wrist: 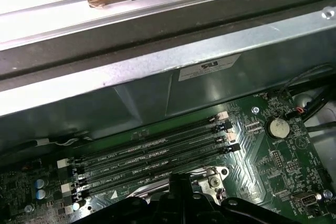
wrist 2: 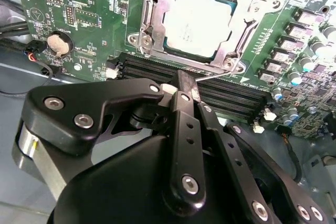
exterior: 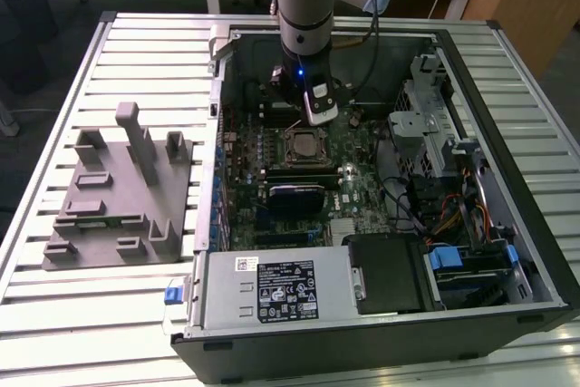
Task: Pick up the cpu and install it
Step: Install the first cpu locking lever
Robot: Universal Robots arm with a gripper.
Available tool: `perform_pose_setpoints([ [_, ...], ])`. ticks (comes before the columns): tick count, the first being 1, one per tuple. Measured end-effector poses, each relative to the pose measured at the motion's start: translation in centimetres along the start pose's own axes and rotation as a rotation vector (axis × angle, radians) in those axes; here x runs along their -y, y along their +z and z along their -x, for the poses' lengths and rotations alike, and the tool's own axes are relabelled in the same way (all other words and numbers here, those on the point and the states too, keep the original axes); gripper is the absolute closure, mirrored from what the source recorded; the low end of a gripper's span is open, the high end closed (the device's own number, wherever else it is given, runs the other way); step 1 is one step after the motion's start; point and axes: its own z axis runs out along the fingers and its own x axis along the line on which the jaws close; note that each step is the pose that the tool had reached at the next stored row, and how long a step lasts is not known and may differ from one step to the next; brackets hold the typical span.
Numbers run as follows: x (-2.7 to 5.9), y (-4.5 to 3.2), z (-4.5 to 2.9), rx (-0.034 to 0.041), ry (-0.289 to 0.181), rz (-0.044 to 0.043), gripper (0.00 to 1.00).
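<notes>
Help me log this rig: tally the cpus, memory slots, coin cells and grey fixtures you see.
cpu: 1
memory slots: 8
coin cell: 1
grey fixture: 1
Total: 11

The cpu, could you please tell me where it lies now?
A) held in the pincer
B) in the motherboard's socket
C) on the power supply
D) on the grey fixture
B: in the second wrist view the cpu sits flat inside the socket frame, apart from the pincer.
</notes>
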Motion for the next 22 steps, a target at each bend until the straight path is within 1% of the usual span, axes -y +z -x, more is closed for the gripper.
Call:
perform_pose_setpoints([
  [1, 0.02, 0.04, -0.03, 0.0062, -0.002, 0.0002, 0.89],
  [3, 0.06, 0.09, -0.10, 0.0242, -0.007, 0.0007, 0.89],
  [5, 0.10, 0.17, -0.16, 0.0415, -0.012, 0.0033, 0.89],
  [6, 0.12, 0.21, -0.22, 0.0457, -0.013, 0.0047, 0.89],
  [17, 0.17, 0.41, -0.68, 0.0490, -0.014, 0.0061, 0.89],
  [22, -0.08, 0.62, -0.80, 0.0494, -0.014, 0.0061, 0.89],
])
